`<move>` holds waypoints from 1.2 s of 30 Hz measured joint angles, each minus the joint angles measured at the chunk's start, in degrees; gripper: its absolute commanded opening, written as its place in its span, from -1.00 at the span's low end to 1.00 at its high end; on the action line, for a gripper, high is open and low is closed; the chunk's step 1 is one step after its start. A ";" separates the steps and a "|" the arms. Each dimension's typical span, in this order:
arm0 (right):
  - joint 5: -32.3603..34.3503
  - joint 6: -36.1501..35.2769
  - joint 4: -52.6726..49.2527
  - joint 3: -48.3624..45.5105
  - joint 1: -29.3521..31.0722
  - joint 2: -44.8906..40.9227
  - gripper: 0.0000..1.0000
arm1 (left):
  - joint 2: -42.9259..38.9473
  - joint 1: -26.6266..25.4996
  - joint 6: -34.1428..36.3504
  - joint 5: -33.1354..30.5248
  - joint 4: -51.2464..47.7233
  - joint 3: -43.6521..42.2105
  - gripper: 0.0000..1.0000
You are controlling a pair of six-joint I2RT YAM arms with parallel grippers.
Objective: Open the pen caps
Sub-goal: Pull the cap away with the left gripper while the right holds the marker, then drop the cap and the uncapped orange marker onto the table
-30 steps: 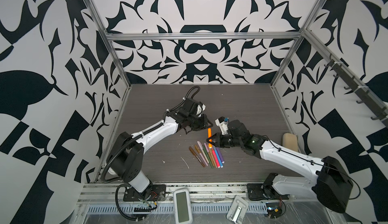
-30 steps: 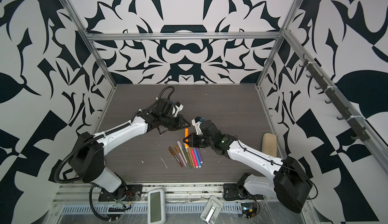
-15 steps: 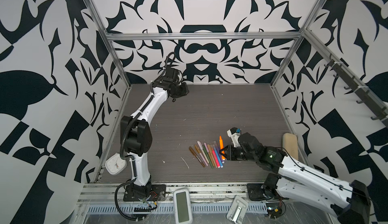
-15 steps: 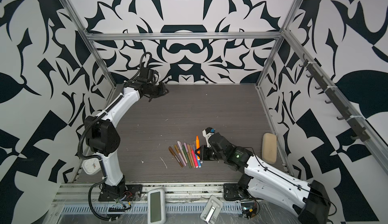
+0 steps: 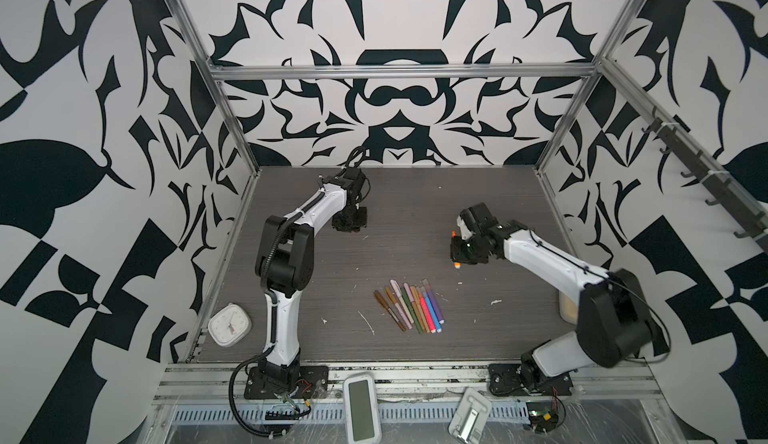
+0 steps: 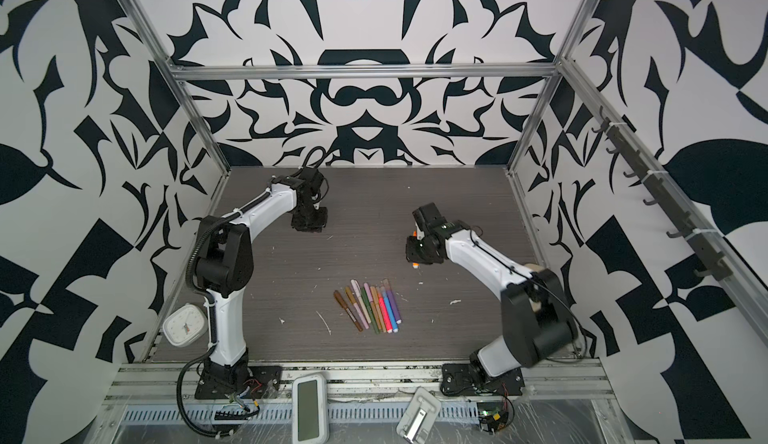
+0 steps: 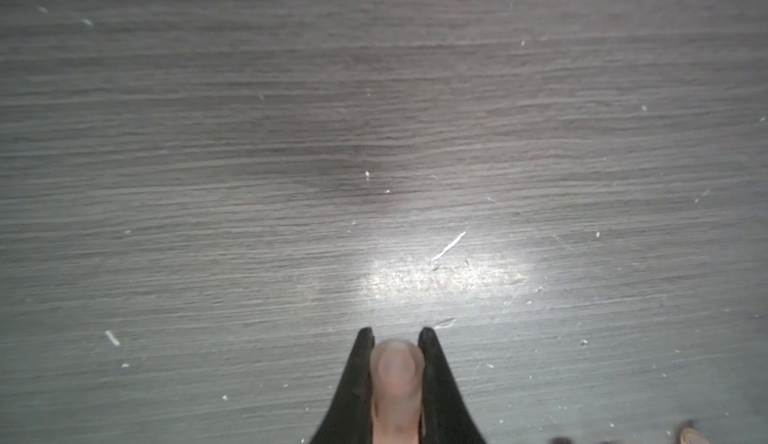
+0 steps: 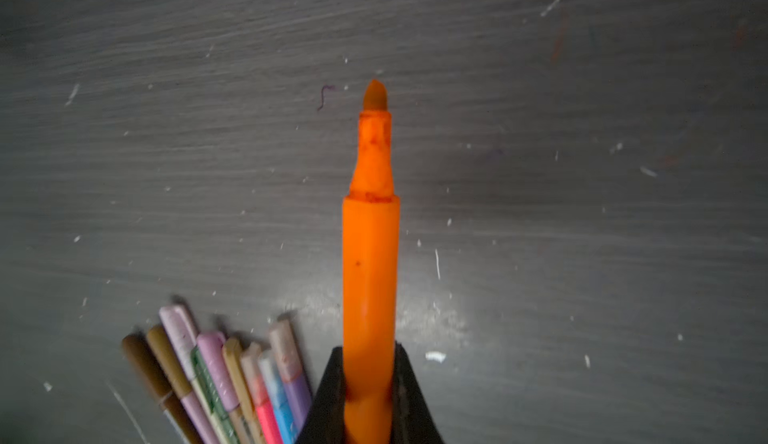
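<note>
Dark wood-grain tabletop [image 5: 415, 213] fills the centre of both top views. Left arm [image 5: 324, 205] stands at centre-left and reaches to the upper left of the tabletop, wrist pointing down. Right arm [image 5: 548, 261] comes in from lower right, wrist at centre-right. Row of pens [image 5: 409, 305] lies lower centre, side by side & touching, slightly fanned, btwn the two arm bases and well apart from both wrists; caps sit on their far ends, the bright ones w/ translucent pinkish caps. Orange pen [image 8: 370, 254] is clamped by the right fingers [image 8: 330, 400], closed on its barrel, w/ the felt tip bare & sticking out past them over bare tabletop. Smallest: one pen cap [image 7: 397, 375], translucent pinkish, pinched btwn the left fingers [image 7: 353, 388], closed on it, rounded end about level w/ the fingertips, nothing but tabletop beyond.
</note>
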 measured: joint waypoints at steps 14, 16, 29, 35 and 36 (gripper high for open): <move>6.82 -4.00 -0.81 18.21 -1.92 24.68 -1.00 | 5.18 -0.04 0.61 4.00 -0.55 0.20 -0.85; 7.19 -4.37 -1.25 18.36 -2.01 25.03 -1.00 | 5.92 -0.11 0.59 4.37 -0.66 0.20 -0.54; 7.19 -6.05 -3.39 20.04 -2.27 26.16 0.07 | 3.87 -0.48 0.66 4.63 -0.63 -1.07 0.04; 7.17 -6.58 -4.20 18.97 -2.27 23.34 0.12 | -10.40 -0.48 0.22 5.90 1.11 -6.32 0.05; 7.15 -6.64 -4.11 17.90 -2.25 21.73 0.12 | -13.75 -0.48 0.00 6.36 1.77 -7.74 0.05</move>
